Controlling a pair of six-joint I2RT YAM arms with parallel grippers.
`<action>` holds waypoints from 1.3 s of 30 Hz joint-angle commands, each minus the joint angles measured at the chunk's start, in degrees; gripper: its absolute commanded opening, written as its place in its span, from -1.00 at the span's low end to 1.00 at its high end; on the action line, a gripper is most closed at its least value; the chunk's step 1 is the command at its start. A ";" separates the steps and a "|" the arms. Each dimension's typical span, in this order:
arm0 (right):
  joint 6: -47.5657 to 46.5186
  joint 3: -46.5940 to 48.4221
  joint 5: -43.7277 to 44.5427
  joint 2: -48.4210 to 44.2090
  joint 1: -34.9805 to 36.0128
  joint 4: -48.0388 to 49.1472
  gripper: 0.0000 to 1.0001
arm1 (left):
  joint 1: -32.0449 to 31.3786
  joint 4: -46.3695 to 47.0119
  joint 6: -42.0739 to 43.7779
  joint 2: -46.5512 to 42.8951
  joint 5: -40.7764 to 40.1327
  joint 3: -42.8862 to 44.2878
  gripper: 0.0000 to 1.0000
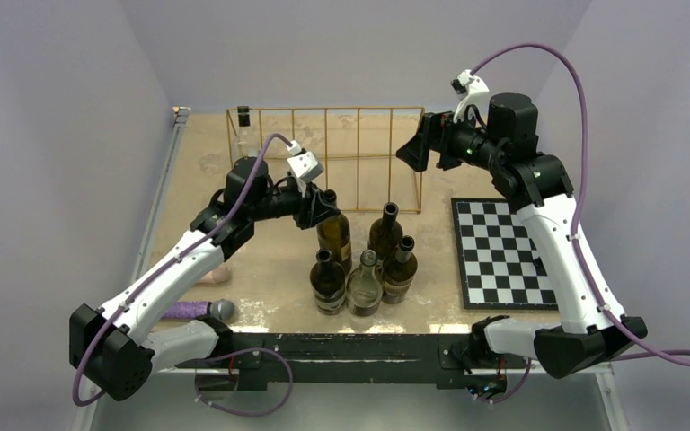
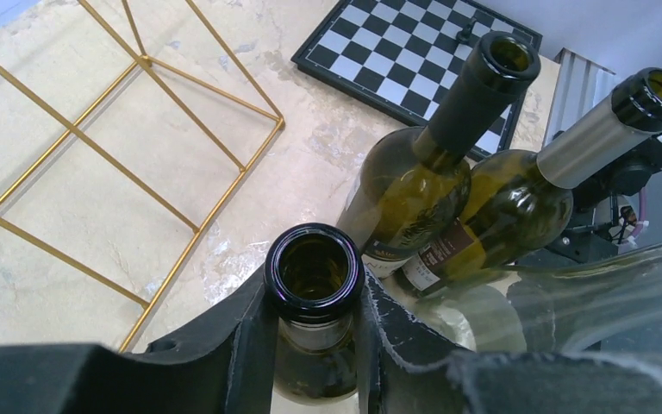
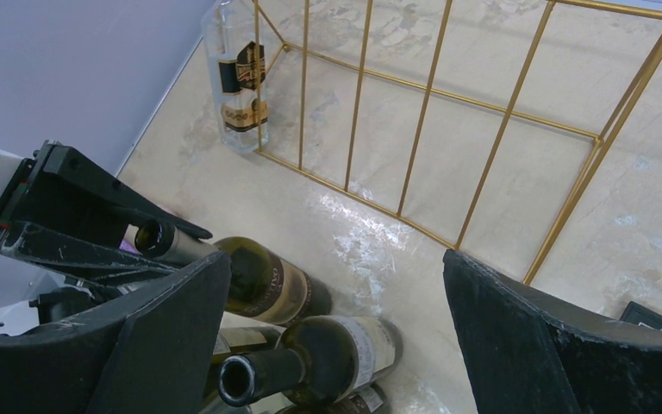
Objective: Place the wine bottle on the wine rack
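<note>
A gold wire wine rack [image 1: 358, 144] [image 2: 142, 60] [image 3: 506, 121] is standing at the far side of a tan table [image 1: 260, 260]. The left gripper [image 1: 317, 208] [image 2: 313, 293] is clamping the neck of a dark green wine bottle [image 1: 333, 235] [image 2: 313, 272] [image 3: 263, 280] just under its lip, one black finger pressing on each side. This bottle is standing upright on the table just in front of the rack, outside its slots. Four more bottles [image 1: 368, 265] are clustering close in front of it and to its right. The right gripper [image 1: 413, 148] [image 3: 336, 332] is hovering above the rack's right end, jaws spread wide and holding nothing. A clear bottle [image 1: 243, 133] [image 3: 240, 82] is standing against the rack's far left corner. A chessboard [image 1: 503, 256] [image 2: 414, 52] is lying in front of the rack, off to its right.
</note>
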 commanded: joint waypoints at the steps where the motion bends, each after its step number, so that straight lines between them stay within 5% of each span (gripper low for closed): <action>1: 0.31 1.46 0.97 -0.77 0.04 1.03 0.95 | -0.48 4.47 -0.86 -1.27 -1.78 -0.49 -0.99; 11: 0.48 0.60 1.24 -1.08 0.03 2.09 0.95 | -0.54 5.74 -0.49 -3.87 -17.86 1.23 -1.00; 26: 1.22 -1.29 3.55 -2.51 -0.01 5.34 0.94 | -0.20 -7.52 -4.91 -2.46 -50.11 16.53 -1.00; 39: 2.61 -3.75 4.40 -4.16 -0.59 5.59 0.94 | 5.05 -18.96 -12.20 11.26 -58.08 33.37 -1.00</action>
